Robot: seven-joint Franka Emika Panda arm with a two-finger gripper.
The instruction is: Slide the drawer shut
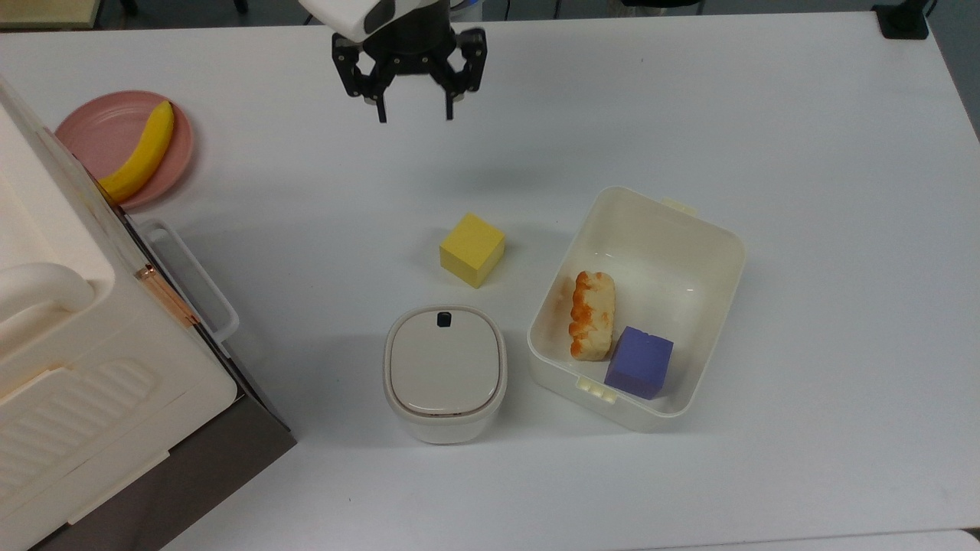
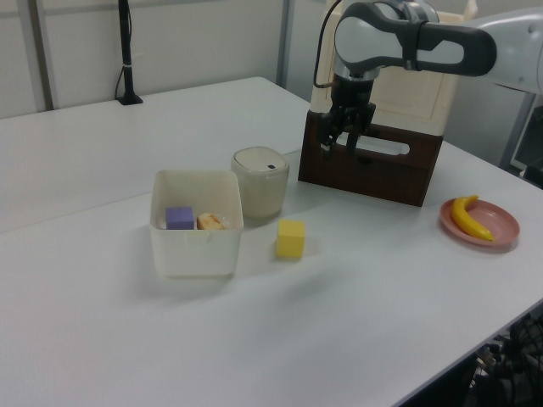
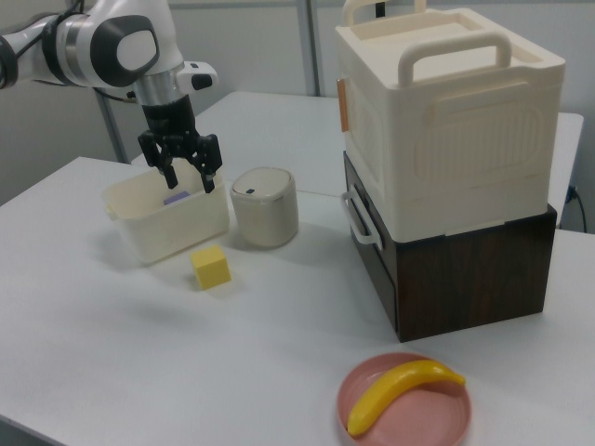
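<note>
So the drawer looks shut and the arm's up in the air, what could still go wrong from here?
1. The open gripper hangs over bare table; a low sweep might knock the yellow cube or the lidded beige container.
2. The drawer front sits about flush with the cabinet in the right view, yet the seam is hard to judge, so it may not be fully seated.
3. The white loop handle juts out and could catch a passing finger.

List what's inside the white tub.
Inside the white tub: a purple block and, beside it, an orange-and-cream toy food piece. In the right view, the tub's wall covers most of both.
</note>
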